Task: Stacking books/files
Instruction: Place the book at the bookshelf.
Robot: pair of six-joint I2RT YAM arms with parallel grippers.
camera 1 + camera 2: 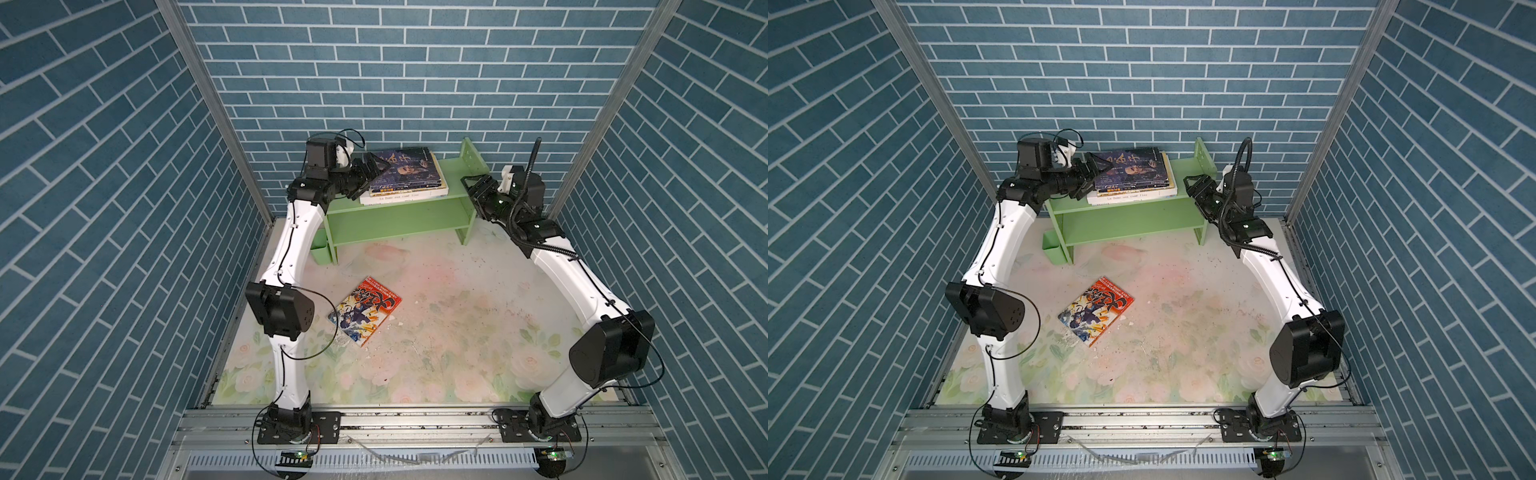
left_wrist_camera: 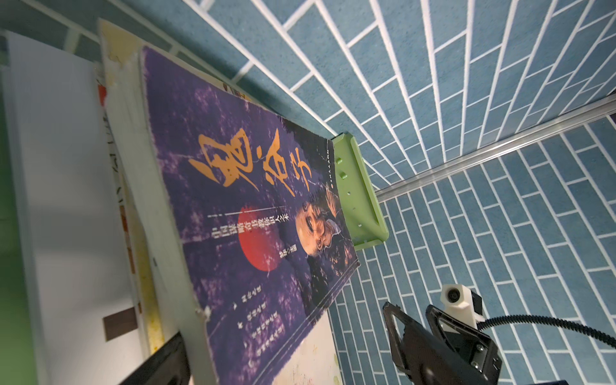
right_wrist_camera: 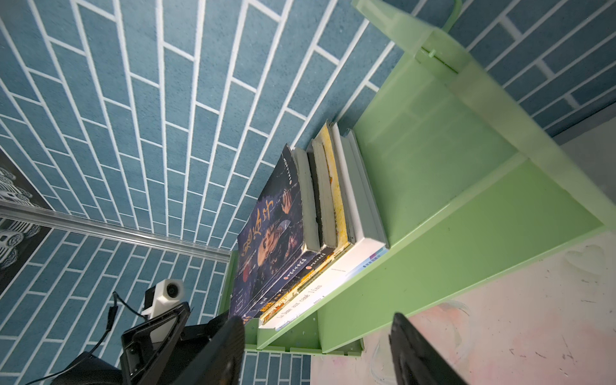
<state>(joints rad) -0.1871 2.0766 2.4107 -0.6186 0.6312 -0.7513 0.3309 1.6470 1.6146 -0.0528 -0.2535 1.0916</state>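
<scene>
Left wrist view: one dark finger [image 2: 158, 361] of the left gripper [image 1: 371, 175] shows beside the near end of the stack, level with the pages under the purple book [image 2: 253, 216]. The second finger shows at the bottom right there. In both top views the jaws stand apart, one over the book's near corner and one lower at the stack's side. Nothing is clamped between them, so the gripper is released. Whether a finger touches the cover cannot be told.

The stack [image 1: 405, 176] lies flat at 3 o'clock of that gripper, on top of the shelf [image 1: 395, 220], toward its left end. The purple book is uppermost. A white book [image 1: 401, 198] is lowest and sticks out widest, and the thinner books between have their covers hidden.

The right gripper [image 3: 315, 320] has both fingers partly open with nothing held between them: released. In both top views it hangs off the shelf's right end. The stack lies at its 9 o'clock, well apart, with bare shelf top between.

Taking the table [image 1: 457, 316] as the dial with 12 at the back wall [image 1: 395, 83], the shelf stands at 12, the left gripper at 11 and the right gripper at 1. A red comic [image 1: 365, 309] lies flat and skewed on the table, at 9 o'clock of its centre. It is at 6 o'clock of the left gripper and well apart from both grippers.
</scene>
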